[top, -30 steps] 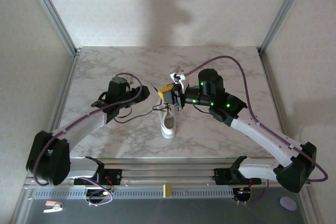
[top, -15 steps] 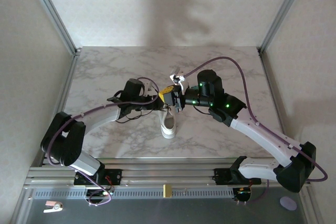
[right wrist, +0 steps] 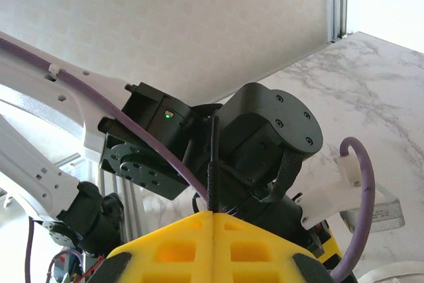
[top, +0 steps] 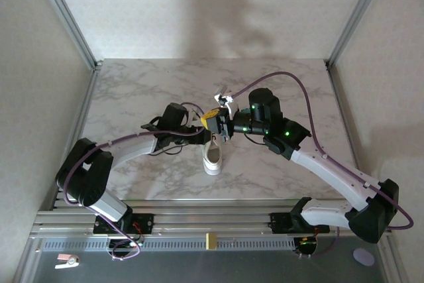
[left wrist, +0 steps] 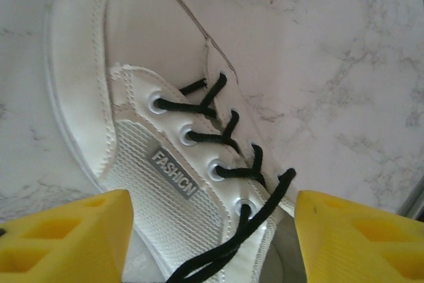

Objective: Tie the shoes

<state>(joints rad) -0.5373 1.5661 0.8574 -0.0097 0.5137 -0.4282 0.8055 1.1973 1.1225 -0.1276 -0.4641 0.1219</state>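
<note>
The white shoe (top: 212, 157) stands mid-table with its black laces (left wrist: 222, 130) crossed through the eyelets. In the left wrist view the shoe (left wrist: 126, 64) lies right under the camera. My left gripper (left wrist: 212, 243) is open, its yellow fingers (left wrist: 66, 236) straddling the top eyelets and the loose lace strands, holding nothing. From above, the left gripper (top: 197, 130) sits at the shoe's far end, next to the right gripper (top: 212, 120). The right gripper (right wrist: 213, 243) is shut on a black lace end (right wrist: 211, 164) that sticks up from between its pads.
The marble table (top: 132, 91) is boxed in by aluminium posts (top: 66, 18) and pale walls. A slack piece of lace (top: 173, 148) lies on the table left of the shoe. Both arms meet over the shoe, and the left arm's black wrist (right wrist: 265, 130) is close in front of the right gripper.
The left arm has swung right, bringing its gripper from the table's left side onto the shoe's lace area. The right arm and the shoe have not moved.
</note>
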